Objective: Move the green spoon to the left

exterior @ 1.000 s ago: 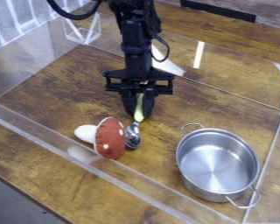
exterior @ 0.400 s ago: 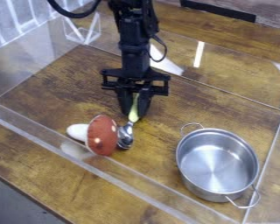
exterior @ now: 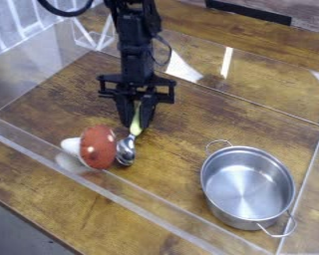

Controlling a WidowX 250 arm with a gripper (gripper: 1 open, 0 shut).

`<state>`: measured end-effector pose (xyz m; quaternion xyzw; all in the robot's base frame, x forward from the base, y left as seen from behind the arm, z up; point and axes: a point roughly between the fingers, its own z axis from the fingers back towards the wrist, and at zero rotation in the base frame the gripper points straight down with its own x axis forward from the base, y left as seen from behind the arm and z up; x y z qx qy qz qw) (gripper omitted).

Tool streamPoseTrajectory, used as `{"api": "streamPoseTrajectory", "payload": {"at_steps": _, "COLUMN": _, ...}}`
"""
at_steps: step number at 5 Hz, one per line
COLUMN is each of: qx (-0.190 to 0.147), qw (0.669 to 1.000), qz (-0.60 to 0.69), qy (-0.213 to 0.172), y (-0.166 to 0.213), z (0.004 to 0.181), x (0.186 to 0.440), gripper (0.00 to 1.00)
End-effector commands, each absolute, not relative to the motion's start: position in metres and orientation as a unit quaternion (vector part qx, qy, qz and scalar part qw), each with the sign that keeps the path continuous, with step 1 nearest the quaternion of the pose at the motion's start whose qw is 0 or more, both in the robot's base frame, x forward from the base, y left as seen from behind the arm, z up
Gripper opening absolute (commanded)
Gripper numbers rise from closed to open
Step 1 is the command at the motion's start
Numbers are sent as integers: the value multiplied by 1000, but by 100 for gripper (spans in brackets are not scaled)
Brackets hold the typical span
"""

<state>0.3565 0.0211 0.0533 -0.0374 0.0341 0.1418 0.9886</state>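
the end effector (exterior: pixel 136 122) is travelling toward the left of the view, pointing straight down, and it is now standing clearly left of where it stood a second ago. its fingers are clamped on the yellow-green handle of the green spoon (exterior: pixel 131 138), which is moving with it: the handle is slanting down from the fingers and the silver bowl is trailing low by the wooden surface (exterior: pixel 242 110), whether touching it or just clear cannot be told. the red-capped mushroom toy (exterior: pixel 96 147) is also lying further left than before, pressed against the spoon bowl, so the spoon is apparently pushing it along. judged from this, the leftward transfer is well under way but the spoon is not yet released. one risk is that the toy is continuing to be shoved ahead of the spoon. the metal pot (exterior: pixel 249 184) is sitting at the lower right, well apart from the spoon, unchanged in place, and nothing is visible inside it.
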Motion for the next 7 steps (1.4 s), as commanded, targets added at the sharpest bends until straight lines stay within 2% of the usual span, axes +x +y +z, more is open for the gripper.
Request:
{"api": "streamPoseTrajectory", "payload": {"at_steps": 1, "qx": -48, "qw": 989, "qz": 139, "qy": -26, "y": 32, "z": 104, "x": 366, "gripper": 0}}
{"api": "streamPoseTrajectory", "payload": {"at_steps": 2, "qx": -53, "qw": 988, "qz": 142, "qy": -32, "y": 38, "z": 112, "x": 364, "gripper": 0}}
{"api": "streamPoseTrajectory", "payload": {"at_steps": 3, "qx": -50, "qw": 988, "qz": 145, "qy": -35, "y": 44, "z": 111, "x": 361, "gripper": 0}}
{"api": "streamPoseTrajectory", "payload": {"at_steps": 5, "qx": -49, "qw": 987, "qz": 144, "qy": -45, "y": 53, "z": 105, "x": 356, "gripper": 0}}
{"api": "streamPoseTrajectory", "payload": {"at_steps": 6, "qx": -41, "qw": 987, "qz": 144, "qy": -53, "y": 59, "z": 96, "x": 359, "gripper": 0}}
{"api": "streamPoseTrajectory", "payload": {"at_steps": 7, "qx": -49, "qw": 987, "qz": 140, "qy": -68, "y": 58, "z": 113, "x": 363, "gripper": 100}}
